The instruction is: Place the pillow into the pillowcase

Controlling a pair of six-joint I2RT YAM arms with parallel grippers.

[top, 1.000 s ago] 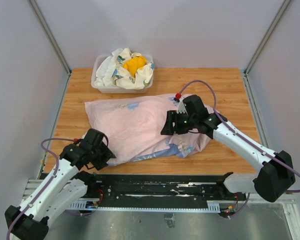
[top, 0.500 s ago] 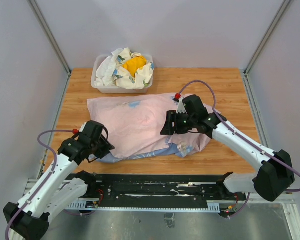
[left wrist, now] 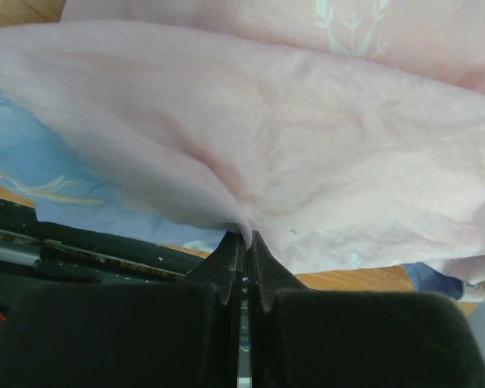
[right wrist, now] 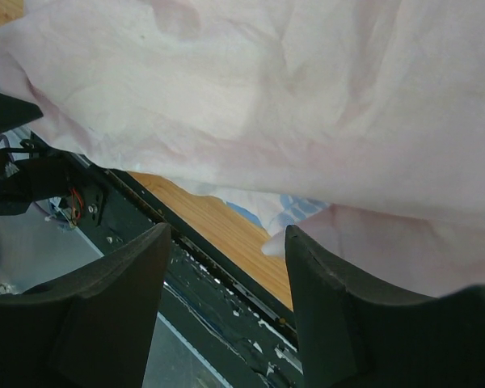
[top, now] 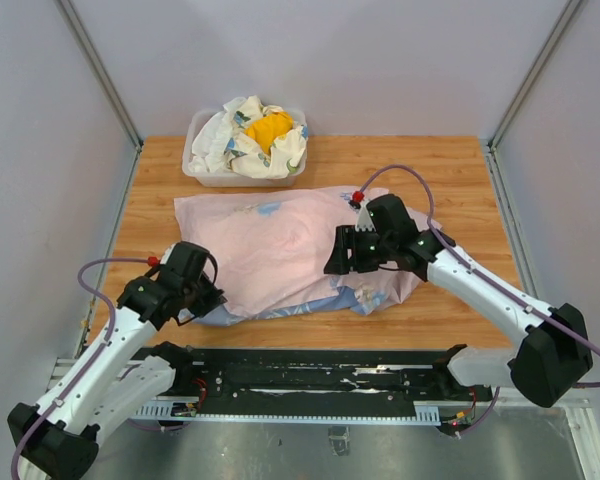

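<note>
Your left gripper (left wrist: 244, 241), clamped on the pale-pink fabric pillowcase (top: 270, 245), has pulled its near edge; right gripper (right wrist: 226, 242) gapes empty over it

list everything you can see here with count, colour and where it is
pillowcase: 1, pale pink with blue printed edges, spread across the middle of the table
pillow: none seen uncovered
bin: 1, clear-white plastic, far left part of the table
floral cloths: count unclear, white with a print, heaped in the bin
yellow cloth: 1, yellow, on top of that heap
table: 1, wood-brown, under all of it
rail: 1, black, along the near table edge
left hand: 1, black, shut on the pillowcase's near-left edge
right hand: 1, black, open over the pillowcase's right part
</note>
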